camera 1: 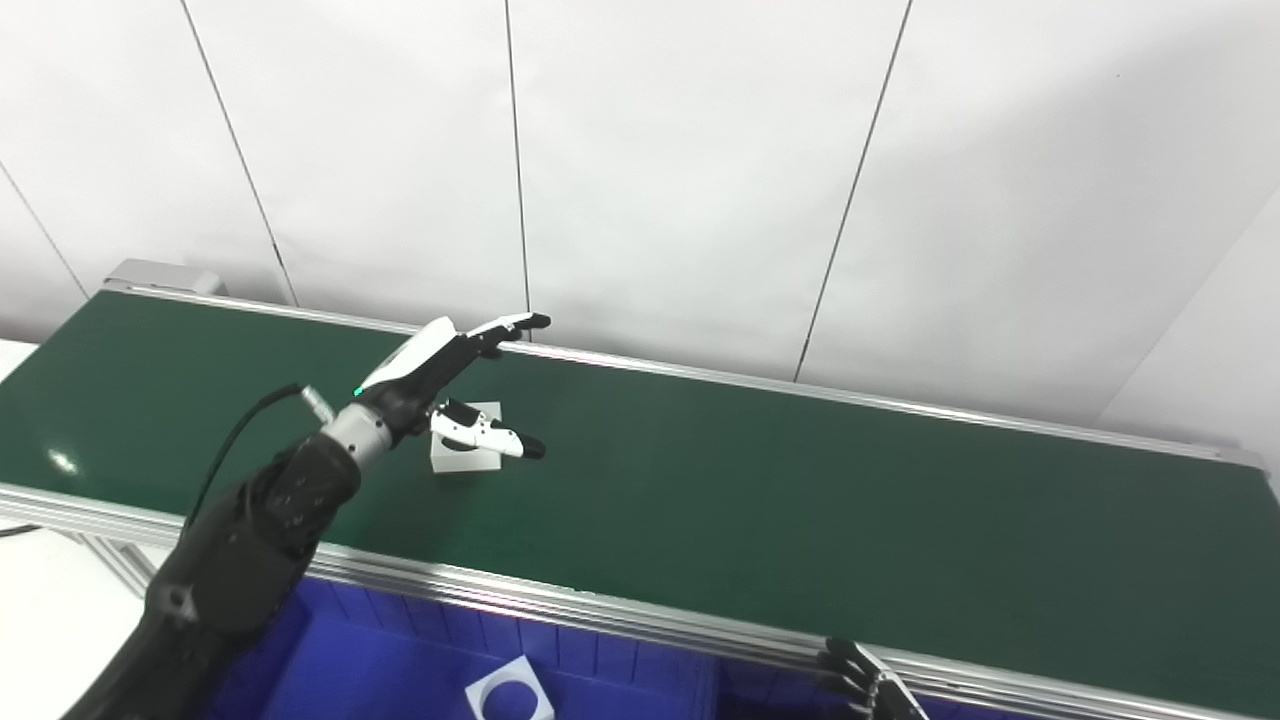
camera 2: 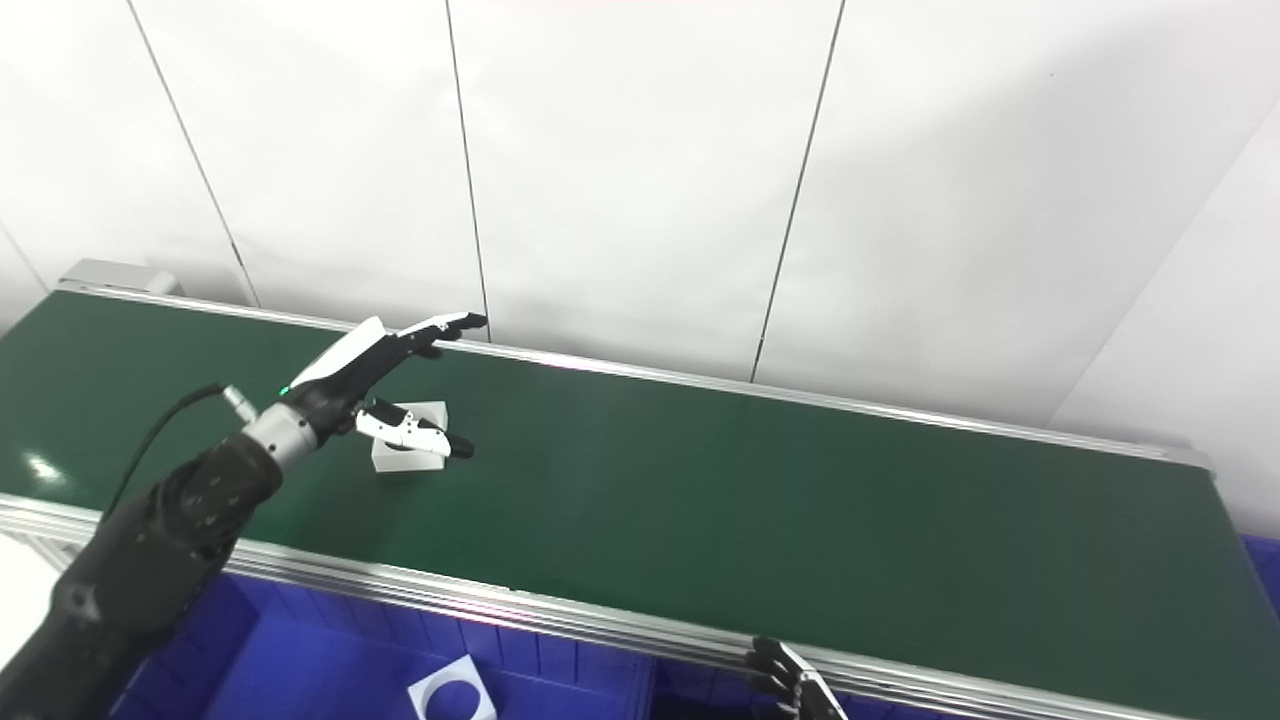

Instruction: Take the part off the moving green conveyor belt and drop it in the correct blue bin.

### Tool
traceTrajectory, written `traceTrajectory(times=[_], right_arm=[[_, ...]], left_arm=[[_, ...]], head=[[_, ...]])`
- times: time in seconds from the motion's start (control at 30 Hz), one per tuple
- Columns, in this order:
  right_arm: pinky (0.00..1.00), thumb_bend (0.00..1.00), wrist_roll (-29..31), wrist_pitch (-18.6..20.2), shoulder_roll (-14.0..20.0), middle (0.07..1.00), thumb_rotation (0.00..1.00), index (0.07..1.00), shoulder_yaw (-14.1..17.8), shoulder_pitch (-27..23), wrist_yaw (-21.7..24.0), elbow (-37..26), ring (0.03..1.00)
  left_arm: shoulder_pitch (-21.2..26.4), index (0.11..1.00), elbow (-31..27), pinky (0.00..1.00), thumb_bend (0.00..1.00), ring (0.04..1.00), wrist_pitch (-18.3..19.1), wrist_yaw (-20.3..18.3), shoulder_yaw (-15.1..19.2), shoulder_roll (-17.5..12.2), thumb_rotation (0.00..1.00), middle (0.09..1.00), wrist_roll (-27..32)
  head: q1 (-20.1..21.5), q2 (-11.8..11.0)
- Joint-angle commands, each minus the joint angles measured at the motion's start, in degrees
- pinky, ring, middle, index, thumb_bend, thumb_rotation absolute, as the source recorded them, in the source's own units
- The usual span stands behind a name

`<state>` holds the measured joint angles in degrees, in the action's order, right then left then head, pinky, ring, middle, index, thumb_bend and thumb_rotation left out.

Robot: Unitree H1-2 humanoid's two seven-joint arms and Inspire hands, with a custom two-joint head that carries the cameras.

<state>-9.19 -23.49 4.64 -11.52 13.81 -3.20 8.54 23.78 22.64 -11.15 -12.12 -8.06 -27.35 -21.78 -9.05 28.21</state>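
Note:
A white square part (camera 1: pixel 470 455) lies on the green conveyor belt (camera 1: pixel 800 500), left of centre. My left hand (camera 1: pixel 455 375) hovers over it, open, with the fingers stretched toward the far rail and the thumb (camera 1: pixel 490 435) crossing in front of the part. I cannot tell whether the hand touches the part. Only the dark fingertips (camera 1: pixel 850 672) of my right hand (camera 2: pixel 790 685) show at the bottom edge, below the belt's near rail, so its state is unclear.
A blue bin (camera 1: pixel 400 660) sits below the belt's near rail and holds a white square part with a round hole (camera 1: pixel 510 692). A second blue bin (camera 2: pixel 1262 560) edge shows at the far right. White wall panels stand behind the belt.

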Motion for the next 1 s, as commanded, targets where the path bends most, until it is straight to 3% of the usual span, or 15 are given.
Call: traceTrajectory(times=[0.0,0.13,0.37,0.53,0.8,0.97], right_arm=[[0.65,0.74,0.32,-3.42,0.08,0.782,0.25,0.810,-0.20,-0.52,-0.89,-0.81,0.745],[0.65,0.74,0.24,-3.41,0.20,0.782,0.27,0.809,-0.32,-0.53,-1.12,-0.91,0.741],[0.66,0.73,-0.06,-3.42,0.46,0.790,0.26,0.815,-0.81,-0.02,-1.54,-1.58,0.752],[0.65,0.73,-0.37,-3.42,0.49,0.784,0.26,0.811,-1.18,0.17,-2.51,-1.84,0.746],[0.65,0.73,-0.19,-3.42,0.74,0.786,0.24,0.812,-1.72,0.22,-3.30,-2.12,0.745],[0.65,0.72,-0.35,-3.43,0.89,0.789,0.25,0.814,-1.82,0.56,-3.61,-2.71,0.746]], left_arm=[[4.11,0.904,2.29,0.85,0.79,0.937,-1.30,2.21,-0.87,-2.15,0.31,0.944,-3.05],[7.11,0.910,7.94,0.85,0.84,0.932,-0.80,3.17,-2.95,-2.52,0.27,0.952,-6.83],[9.62,0.914,14.18,0.96,0.90,0.967,0.20,5.80,-6.21,-1.88,0.17,0.959,-12.00],[10.58,0.928,17.32,0.99,0.93,0.997,1.78,5.33,-7.91,-1.28,0.20,0.996,-12.96],[10.03,0.931,17.52,0.97,0.90,1.000,5.94,4.64,-10.36,0.25,0.16,1.000,-14.15],[9.39,0.902,21.74,0.94,0.84,0.961,2.55,10.40,-10.04,2.90,0.08,0.966,-12.61]], head=[[-0.17,0.12],[-0.23,0.26],[-0.16,0.74],[-0.21,0.83],[0.02,1.18],[0.26,1.59]])
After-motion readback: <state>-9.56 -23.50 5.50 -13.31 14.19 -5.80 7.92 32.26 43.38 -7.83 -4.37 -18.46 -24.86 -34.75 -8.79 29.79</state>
